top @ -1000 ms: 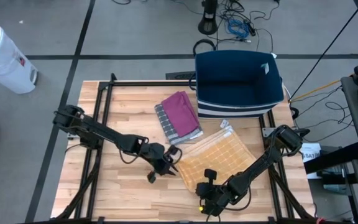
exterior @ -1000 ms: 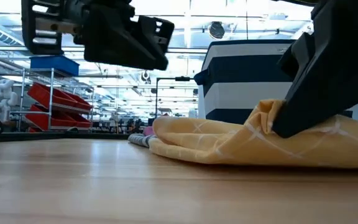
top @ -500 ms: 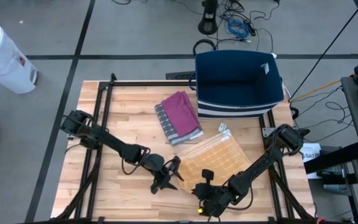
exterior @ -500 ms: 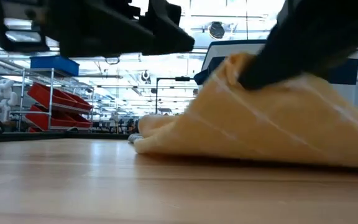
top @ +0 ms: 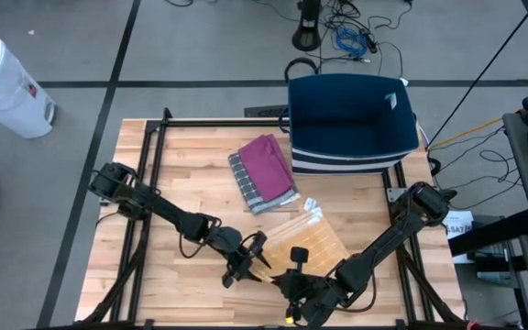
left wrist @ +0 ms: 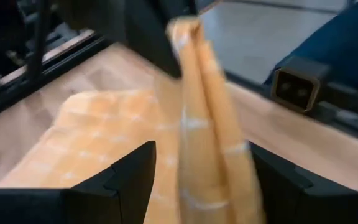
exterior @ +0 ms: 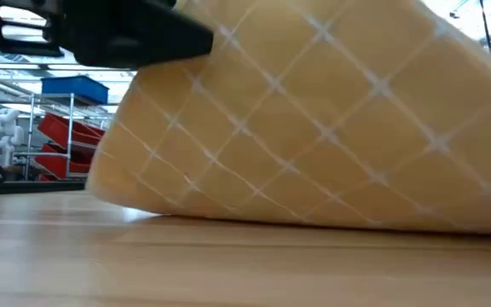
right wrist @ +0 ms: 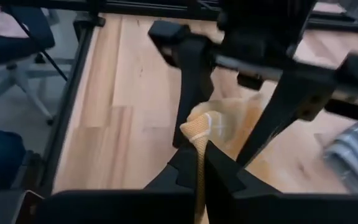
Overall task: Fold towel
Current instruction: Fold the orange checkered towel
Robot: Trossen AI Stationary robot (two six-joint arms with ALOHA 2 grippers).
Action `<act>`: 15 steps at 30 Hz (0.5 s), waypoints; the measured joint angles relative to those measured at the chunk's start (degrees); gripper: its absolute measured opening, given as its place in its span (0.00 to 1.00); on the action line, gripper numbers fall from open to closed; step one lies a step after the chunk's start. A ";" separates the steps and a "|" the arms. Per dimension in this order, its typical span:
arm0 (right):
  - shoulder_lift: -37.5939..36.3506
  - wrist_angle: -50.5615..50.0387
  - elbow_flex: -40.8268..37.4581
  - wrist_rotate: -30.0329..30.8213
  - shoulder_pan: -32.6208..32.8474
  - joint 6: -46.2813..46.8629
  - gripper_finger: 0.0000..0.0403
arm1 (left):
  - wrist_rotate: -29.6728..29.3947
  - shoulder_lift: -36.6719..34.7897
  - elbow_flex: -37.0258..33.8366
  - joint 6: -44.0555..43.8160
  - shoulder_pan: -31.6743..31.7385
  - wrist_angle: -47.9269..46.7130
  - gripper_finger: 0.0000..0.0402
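Note:
The yellow checked towel (top: 314,240) lies on the wooden table near its front edge, with its near left part raised. My right gripper (top: 291,273) is shut on that raised part. My left gripper (top: 262,257) stands open just left of it. Its two fingers (left wrist: 126,177) are on either side of the hanging strip of towel (left wrist: 204,118), and I see no hold there. In the low view the lifted towel (exterior: 331,128) slopes up from the tabletop and fills most of the picture. My right gripper pinches the towel's bunched edge (right wrist: 199,155) between its two fingers. A small fold (right wrist: 205,127) sticks out past the fingertips. The held part is lifted clear, and two layers (left wrist: 213,143) hang below it. The towel's far right part (top: 328,234) rests on the table.
A folded magenta and grey striped cloth (top: 264,170) lies at the table's middle. A navy basket (top: 351,119) stands at the far right. Bare wood (top: 181,156) stretches to the left. A white bin (top: 3,82) stands on the floor beyond the table's left.
My right gripper has risen and gone toward the table's left edge, staying shut on the towel. The towel's near part has lifted, and its far right end has slid toward the near left. My left gripper has moved toward the near edge and opened beside the raised part.

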 joint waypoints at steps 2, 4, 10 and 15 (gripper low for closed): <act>0.00 -3.53 2.14 0.47 0.00 -0.26 0.00 | -1.00 0.00 0.00 0.46 0.00 -1.51 0.57; 0.00 -8.09 4.31 1.64 0.31 0.71 0.00 | -1.09 0.00 0.00 1.36 -0.07 -3.81 0.56; 0.00 -23.63 11.27 5.28 1.70 5.94 0.00 | -2.94 0.00 0.00 2.40 -0.33 -9.60 0.39; 0.00 -33.73 15.47 6.77 2.73 10.61 0.00 | -4.83 -0.08 0.00 3.09 -0.24 -10.35 0.25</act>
